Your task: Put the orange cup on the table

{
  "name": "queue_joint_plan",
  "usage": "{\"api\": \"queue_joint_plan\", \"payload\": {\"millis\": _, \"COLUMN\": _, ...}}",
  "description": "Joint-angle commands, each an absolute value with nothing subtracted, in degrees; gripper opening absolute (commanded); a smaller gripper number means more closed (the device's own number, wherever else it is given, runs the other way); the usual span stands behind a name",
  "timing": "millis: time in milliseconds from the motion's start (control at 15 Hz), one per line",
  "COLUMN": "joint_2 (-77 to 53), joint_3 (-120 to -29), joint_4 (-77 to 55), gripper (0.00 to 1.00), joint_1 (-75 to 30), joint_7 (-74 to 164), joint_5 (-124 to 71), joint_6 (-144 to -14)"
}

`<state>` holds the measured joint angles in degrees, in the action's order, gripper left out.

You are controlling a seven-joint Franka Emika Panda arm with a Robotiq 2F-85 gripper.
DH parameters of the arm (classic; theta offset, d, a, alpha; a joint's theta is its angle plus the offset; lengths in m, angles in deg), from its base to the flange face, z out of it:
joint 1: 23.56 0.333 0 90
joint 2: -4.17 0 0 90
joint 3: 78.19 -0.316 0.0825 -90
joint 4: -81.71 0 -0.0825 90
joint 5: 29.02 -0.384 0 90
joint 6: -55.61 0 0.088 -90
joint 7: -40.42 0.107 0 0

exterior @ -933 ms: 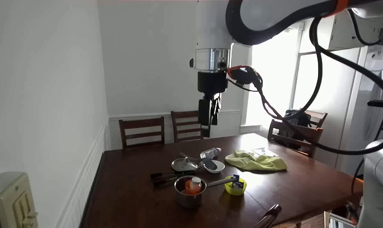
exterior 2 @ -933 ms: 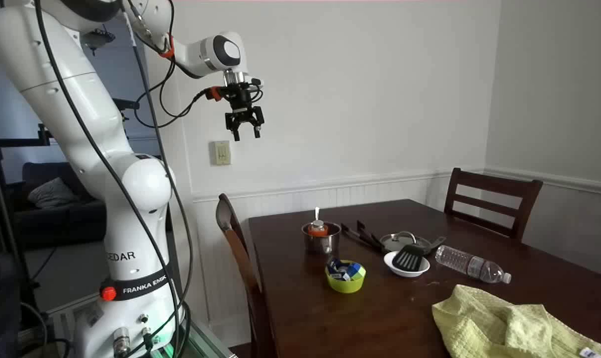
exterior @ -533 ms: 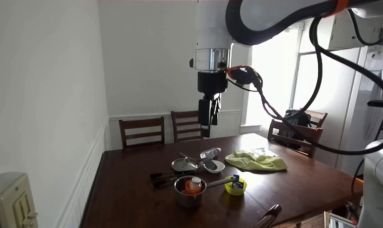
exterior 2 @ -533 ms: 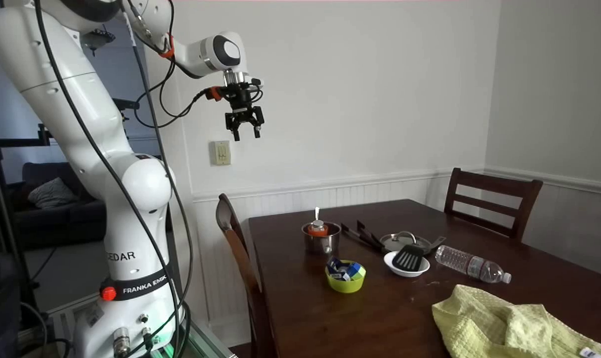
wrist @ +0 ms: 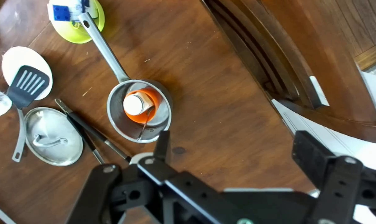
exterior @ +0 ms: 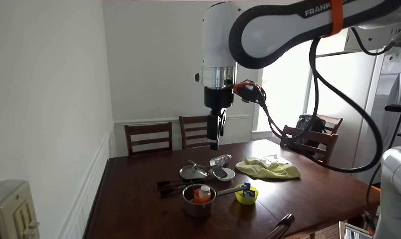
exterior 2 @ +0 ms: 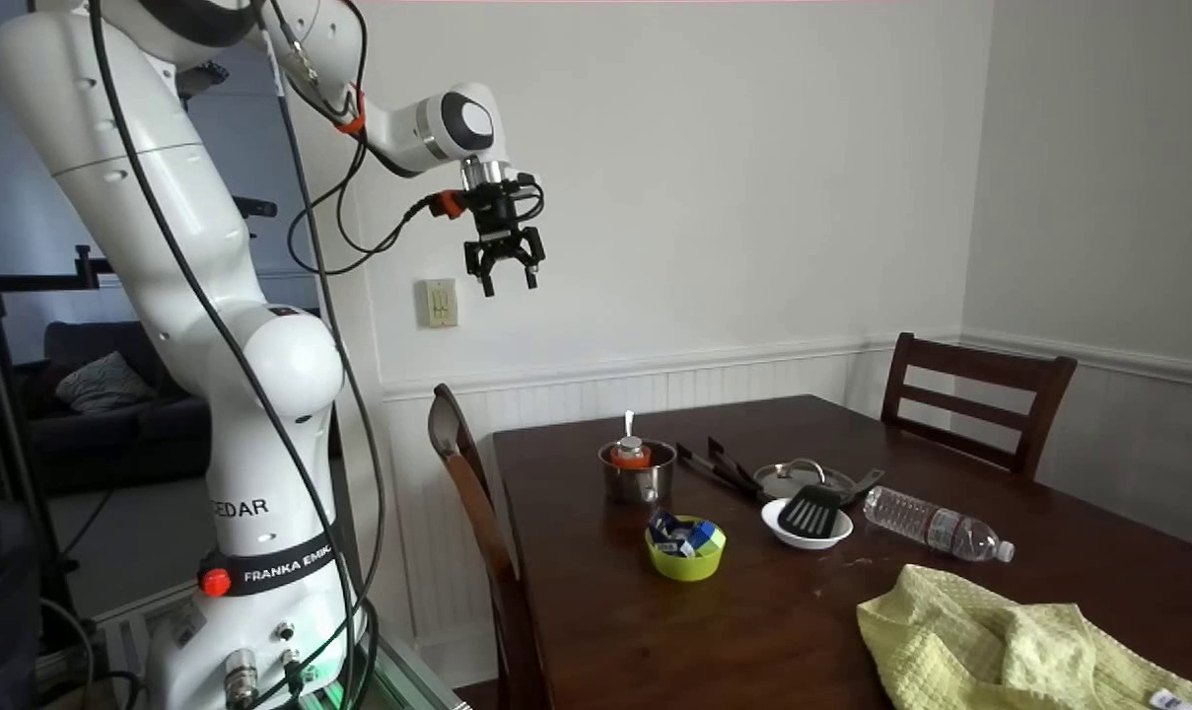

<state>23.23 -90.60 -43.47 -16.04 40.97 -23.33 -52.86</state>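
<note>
The orange cup [wrist: 156, 98] stands inside the silver pot [wrist: 118, 115] on the dark brown table [wrist: 206, 109]. A white-capped bottle [wrist: 133, 105] sits in the cup and covers part of it, and a thin spoon [wrist: 145, 126] leans over its rim. In both exterior views the cup [exterior: 201, 200] [exterior 2: 619, 460] shows only partly above or within the pot. My gripper [wrist: 233, 140] is open and empty. It points down, high above the table, as both exterior views show [exterior: 214, 146] [exterior 2: 510, 286]. In the wrist view the pot lies beyond the left finger.
The pot's handle [wrist: 105, 51] reaches toward a yellow-green bowl [wrist: 76, 35] with small packets. Tongs [wrist: 91, 132], a lid [wrist: 52, 152], a white bowl [wrist: 15, 57] with a spatula [wrist: 29, 82], a plastic bottle [exterior 2: 936, 525] and a yellow towel [exterior 2: 1000, 631] lie around. A chair [exterior 2: 477, 493] stands at the table's edge.
My arm and gripper have moved down. They have shifted slightly left in an exterior view and slightly right in an exterior view. The gripper stays open, and the objects on the table have not moved.
</note>
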Motion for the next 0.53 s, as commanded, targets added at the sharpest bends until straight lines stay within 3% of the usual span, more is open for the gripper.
{"api": "queue_joint_plan", "payload": {"millis": 0, "joint_2": 20.6, "joint_3": -87.6, "joint_4": -46.9, "gripper": 1.0, "joint_1": -16.8, "joint_7": 38.1, "joint_5": -20.9, "joint_6": -59.4}}
{"api": "queue_joint_plan", "payload": {"millis": 467, "joint_2": 17.0, "joint_3": -85.7, "joint_4": -47.4, "gripper": 1.0, "joint_1": -17.3, "joint_7": 38.0, "joint_5": -21.6, "joint_6": -61.2}}
